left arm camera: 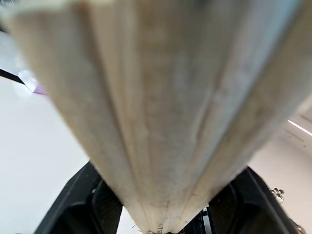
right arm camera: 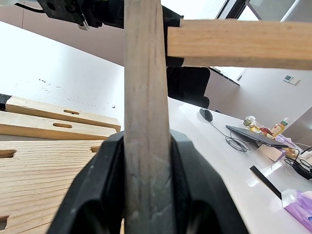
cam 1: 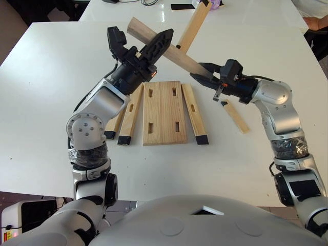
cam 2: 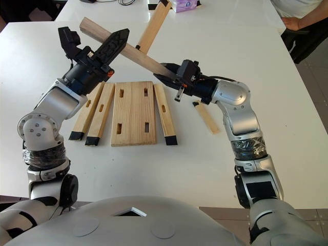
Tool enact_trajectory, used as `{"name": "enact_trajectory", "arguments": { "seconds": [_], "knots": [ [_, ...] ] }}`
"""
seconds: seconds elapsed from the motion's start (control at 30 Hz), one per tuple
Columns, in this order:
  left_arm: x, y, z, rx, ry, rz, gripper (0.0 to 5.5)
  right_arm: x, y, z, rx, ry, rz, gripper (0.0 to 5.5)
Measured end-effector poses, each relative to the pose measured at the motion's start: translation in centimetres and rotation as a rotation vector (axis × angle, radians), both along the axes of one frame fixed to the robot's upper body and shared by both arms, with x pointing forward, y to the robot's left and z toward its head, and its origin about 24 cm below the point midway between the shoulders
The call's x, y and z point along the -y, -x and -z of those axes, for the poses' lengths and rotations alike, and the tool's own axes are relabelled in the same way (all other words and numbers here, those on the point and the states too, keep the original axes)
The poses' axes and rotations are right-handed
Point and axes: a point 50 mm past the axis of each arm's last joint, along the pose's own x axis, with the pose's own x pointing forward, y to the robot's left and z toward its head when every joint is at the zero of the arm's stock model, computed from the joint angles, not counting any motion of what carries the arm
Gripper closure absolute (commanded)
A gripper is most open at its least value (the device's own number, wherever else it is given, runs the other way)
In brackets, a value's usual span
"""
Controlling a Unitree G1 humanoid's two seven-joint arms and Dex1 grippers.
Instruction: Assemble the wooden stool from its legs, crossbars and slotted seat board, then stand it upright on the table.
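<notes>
you worked at a white table [cam 1: 51, 77] under bright, even light. a second white table [cam 1: 246, 13] stood just beyond its far edge, and floor [cam 1: 7, 36] showed off its far left corner. behind were a dark chair [right arm camera: 190, 87], a beige wall [right arm camera: 253, 92] and a bright window [right arm camera: 200, 7].

- Setting: an office or meeting room is serving as a robot test space.
- The near white table [cam 1: 51, 77] is standing just in front of a second white table [cam 1: 256, 13].
- A computer mouse [right arm camera: 206, 115], a flat dark laptop-like device [right arm camera: 251, 134] and loose cables [right arm camera: 235, 145] are lying on a white tabletop.
- Drink bottles [right arm camera: 265, 127] and a purple tissue pack [right arm camera: 300, 204] are sitting nearby.
- A dark chair [right arm camera: 187, 87] is standing behind.
- A small wall control panel [right arm camera: 289, 78] is hanging on a plain wall.
- A ceiling light strip [left arm camera: 298, 127] is glowing overhead.
</notes>
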Motion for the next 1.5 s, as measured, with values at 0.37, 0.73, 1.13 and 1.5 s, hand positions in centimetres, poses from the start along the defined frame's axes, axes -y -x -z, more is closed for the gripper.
{"name": "enact_trajectory", "arguments": {
  "seconds": [0.37, 0.73, 1.13, 1.5],
  "knots": [
    [-2.4, -1.5, -2.3, 0.151, -0.050, -0.056, 3.45, 2.0, 0.4, 0.5, -0.035, 0.014, 0.084, 3.14],
    [-7.3, 1.2, -4.6, 0.476, -0.552, 0.305, 3.45, 10.7, 0.5, -1.0, -0.028, 0.026, 0.457, 3.14],
    [-8.4, 3.0, -3.7, 0.508, -0.769, 0.634, 3.45, 13.2, -0.4, -2.3, 0.035, 0.024, 0.626, 3.14],
    [-9.3, 2.6, -2.0, 0.472, -0.830, 0.635, 3.45, 13.6, -0.8, -2.2, 0.036, 0.023, 0.659, 3.14]
  ]
}}
